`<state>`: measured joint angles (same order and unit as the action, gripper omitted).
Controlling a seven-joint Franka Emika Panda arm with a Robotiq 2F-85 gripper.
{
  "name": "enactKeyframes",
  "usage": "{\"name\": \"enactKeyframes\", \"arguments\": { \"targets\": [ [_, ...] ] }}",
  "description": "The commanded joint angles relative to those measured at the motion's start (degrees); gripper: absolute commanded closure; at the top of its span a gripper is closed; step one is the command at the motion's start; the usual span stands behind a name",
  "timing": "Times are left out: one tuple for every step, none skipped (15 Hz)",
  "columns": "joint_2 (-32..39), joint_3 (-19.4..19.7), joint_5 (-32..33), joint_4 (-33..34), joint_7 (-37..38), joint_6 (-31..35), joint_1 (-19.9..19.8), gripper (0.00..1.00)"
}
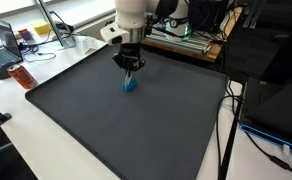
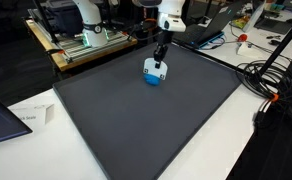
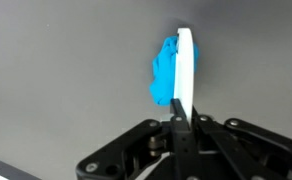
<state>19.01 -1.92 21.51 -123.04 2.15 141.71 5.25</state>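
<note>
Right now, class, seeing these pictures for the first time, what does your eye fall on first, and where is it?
The eye goes first to the small blue lump and the white scraper pressed into it, the only bright things on the wide dark mat, toward its far side in both exterior views. The tool stands straight above them on a white robot arm. In the wrist view its fingers are pinched shut on the scraper's thin white edge.

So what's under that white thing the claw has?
A small blue lump on the dark mat is under the white scraper, pinched by the claw. The patch directly beneath the lump is covered.
</note>
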Motion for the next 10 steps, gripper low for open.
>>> {"name": "enactKeyframes", "arguments": {
  "targets": [
    [2.16, 0.78, -0.45, 1.27, -2.36, 0.62, -0.11, 0.99],
    [2.39, 0.67, -0.92, 1.18, -3.15, 0.78, -0.4, 0.99],
    [2.75, 0.66, -1.17, 1.06, -3.7, 1.09, -0.66, 0.99],
    [3.06, 0.54, -1.57, 0.99, -4.49, 1.25, -0.96, 0.99],
    [3.48, 0.26, -2.36, 0.85, -5.69, 1.64, -1.49, 0.99],
    [3.9, 0.17, -2.94, 0.84, -6.49, 1.87, -1.82, 0.99],
    [4.25, -0.05, -3.76, 0.76, -7.58, 2.32, -2.27, 0.99],
    [4.58, -0.21, -4.62, 0.7, -8.56, 2.85, -2.69, 0.99],
    [5.0, -0.62, -6.14, 0.68, -10.18, 3.2, -3.33, 0.99],
    [5.35, -0.79, -7.27, 0.72, -11.41, 3.37, -3.74, 0.99]
  ]
}}
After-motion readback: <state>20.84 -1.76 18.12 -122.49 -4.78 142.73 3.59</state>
